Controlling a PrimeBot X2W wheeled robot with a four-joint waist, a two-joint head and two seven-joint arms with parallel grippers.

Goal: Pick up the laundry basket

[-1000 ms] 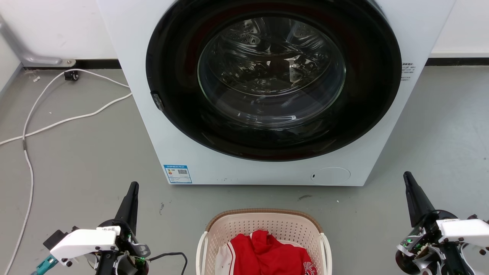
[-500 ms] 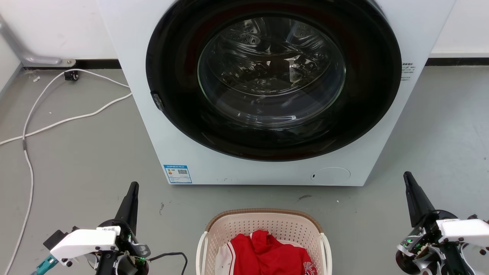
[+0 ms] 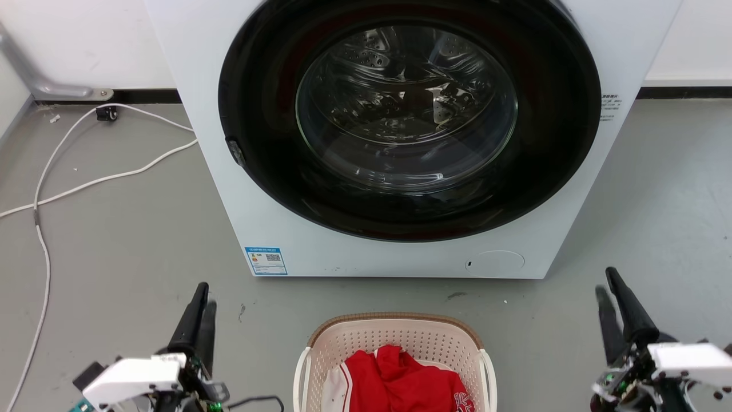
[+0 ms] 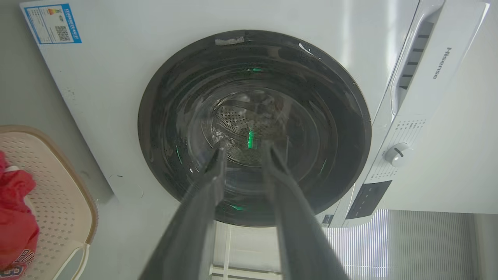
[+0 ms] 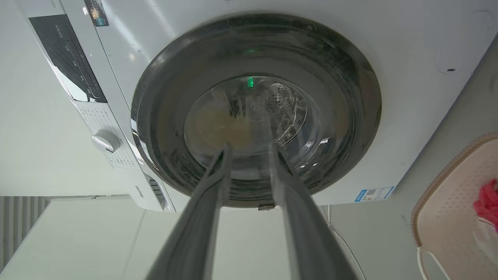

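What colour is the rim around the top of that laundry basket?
Brown, woven-looking, on the cream laundry basket; clearest in the head view.

Down at seven o'clock in the head view, the left gripper [image 3: 205, 297] points its two long dark fingers toward twelve, leaning a touch to one. The pair stands slightly parted and empty. The white left wrist housing [image 3: 134, 375] sits just below them. At five o'clock the right gripper [image 3: 605, 281] mirrors it, fingers leaning toward eleven, likewise parted and empty, above the white right wrist housing [image 3: 689, 356]. Each wrist view shows a narrow gap between its fingers.
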